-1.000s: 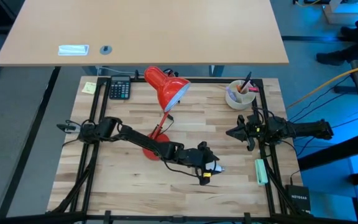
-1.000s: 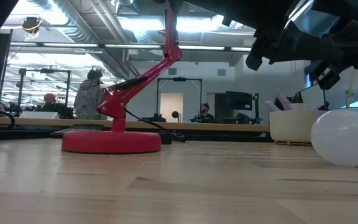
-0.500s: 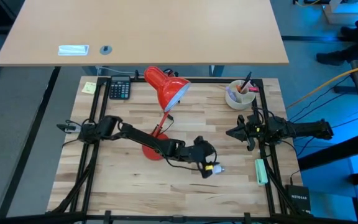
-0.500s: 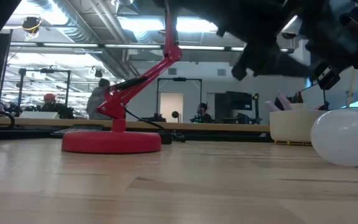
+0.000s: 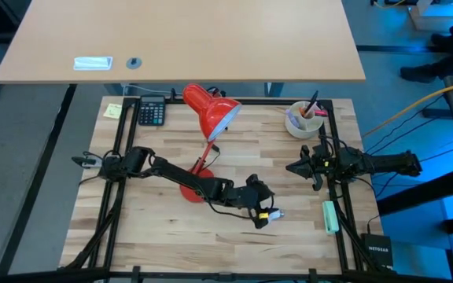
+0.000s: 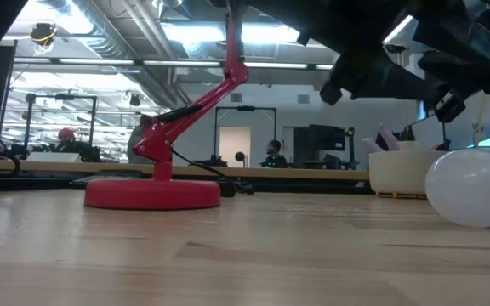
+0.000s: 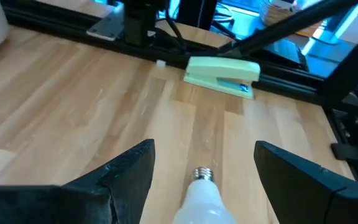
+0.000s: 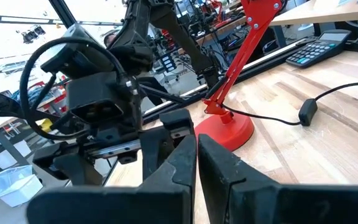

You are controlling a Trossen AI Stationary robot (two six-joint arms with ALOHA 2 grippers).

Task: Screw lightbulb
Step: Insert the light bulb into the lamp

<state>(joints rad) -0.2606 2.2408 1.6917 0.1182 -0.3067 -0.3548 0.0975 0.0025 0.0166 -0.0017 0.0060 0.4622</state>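
Two arms at wooden table (image 5: 148, 228). Left gripper (image 5: 266, 214) out over table's middle, right of red lamp's (image 5: 208, 110) round base (image 6: 152, 193), fingers (image 7: 126, 177) spread apart. Lightbulb (image 7: 204, 200) lying on wood between those fingers, white globe toward wrist, silvery screw base pointing away toward pale green stapler (image 7: 222, 76). Cannot tell whether fingers touched bulb; both stood off its sides in left wrist view. Bulb resting on tabletop in low view, gripper's dark bulk just above it. Seen from above, bulb mostly hidden under gripper, only a small white and silvery bit showing at fingertips.

Right gripper (image 5: 296, 167) parked near table's right edge, well apart from bulb, fingers (image 8: 222, 168) pressed together on nothing. Lamp shade tilted over table's far side, cord with inline switch (image 8: 307, 112) trailing across wood. Calculator (image 5: 151, 112) at far left corner, yellow sticky note (image 5: 113, 111) beside it. White cup (image 5: 303, 119) with pens at far right.
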